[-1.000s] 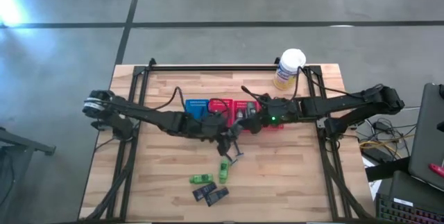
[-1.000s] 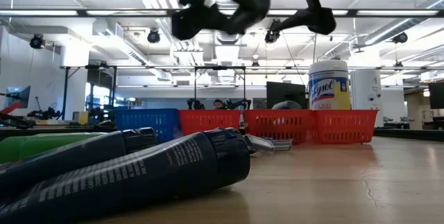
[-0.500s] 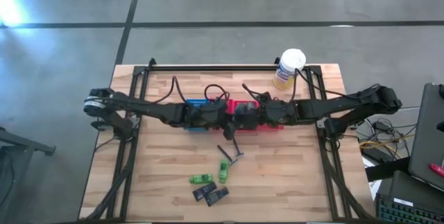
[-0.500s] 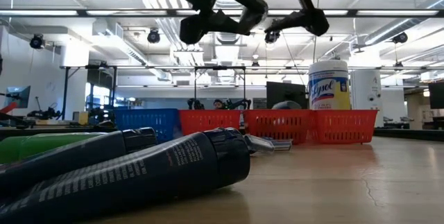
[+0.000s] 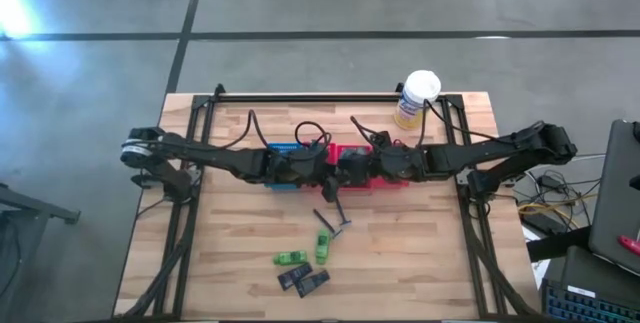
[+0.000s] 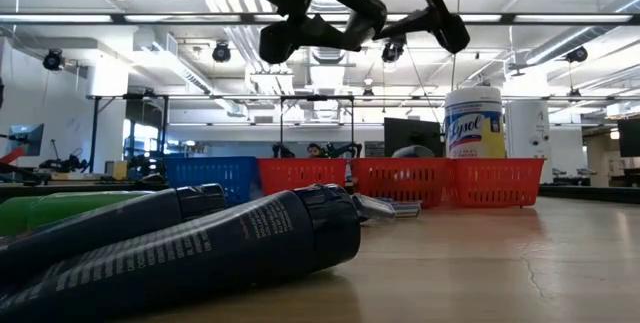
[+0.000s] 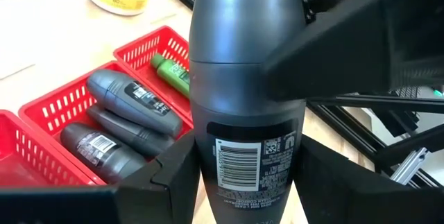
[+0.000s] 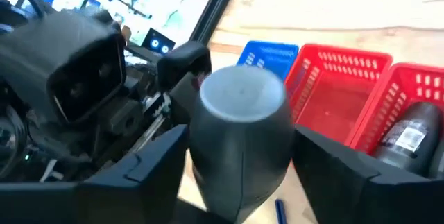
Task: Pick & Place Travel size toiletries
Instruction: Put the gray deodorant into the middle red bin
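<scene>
The left gripper (image 7: 243, 182) pinches a grey oval bottle (image 7: 244, 78) above the red baskets (image 7: 66, 106). The right gripper (image 8: 239, 175) straddles its other end, apparently not yet clamped. It looks light, stiff and slick (grip the flat sides).

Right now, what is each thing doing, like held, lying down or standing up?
Grey bottle, held up in the air.
Left gripper, shut on the grey bottle.
Right gripper, around the bottle's other end.
Red basket, holding three grey bottles lying down.
Wipes tub, standing upright.
Razor, lying on the table.
Green bottles, lying on the table.
</scene>
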Tool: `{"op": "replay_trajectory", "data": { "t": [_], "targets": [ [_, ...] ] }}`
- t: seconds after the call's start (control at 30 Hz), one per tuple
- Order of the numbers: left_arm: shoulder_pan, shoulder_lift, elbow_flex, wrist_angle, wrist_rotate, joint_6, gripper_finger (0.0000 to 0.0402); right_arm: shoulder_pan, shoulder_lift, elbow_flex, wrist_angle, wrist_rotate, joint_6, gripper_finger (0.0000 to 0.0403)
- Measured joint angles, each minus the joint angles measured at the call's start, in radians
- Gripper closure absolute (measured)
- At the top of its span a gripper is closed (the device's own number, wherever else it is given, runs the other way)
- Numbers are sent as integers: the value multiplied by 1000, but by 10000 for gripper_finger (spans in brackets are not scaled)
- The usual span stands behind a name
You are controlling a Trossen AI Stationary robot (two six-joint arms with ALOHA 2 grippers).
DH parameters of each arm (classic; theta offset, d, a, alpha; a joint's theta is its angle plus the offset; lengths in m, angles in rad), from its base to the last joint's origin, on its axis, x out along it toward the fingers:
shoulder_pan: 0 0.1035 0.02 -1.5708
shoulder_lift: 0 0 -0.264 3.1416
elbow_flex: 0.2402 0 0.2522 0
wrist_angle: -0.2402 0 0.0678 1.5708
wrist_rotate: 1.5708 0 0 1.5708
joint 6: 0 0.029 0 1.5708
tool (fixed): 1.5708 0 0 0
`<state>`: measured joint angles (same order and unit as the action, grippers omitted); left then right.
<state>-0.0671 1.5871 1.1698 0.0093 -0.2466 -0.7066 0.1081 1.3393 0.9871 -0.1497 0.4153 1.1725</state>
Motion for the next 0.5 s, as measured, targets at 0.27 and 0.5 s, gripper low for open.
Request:
{"op": "replay_trajectory", "data": {
  "t": [0.27,0.5],
  "targets": [
    [9,0,-1,-1,11,24,207,-1,19,0,-3,-11,27,206],
    [7,0,-1,-39,-23,13,139,-22,22,-1,-71,26,26,208]
  ]
}}
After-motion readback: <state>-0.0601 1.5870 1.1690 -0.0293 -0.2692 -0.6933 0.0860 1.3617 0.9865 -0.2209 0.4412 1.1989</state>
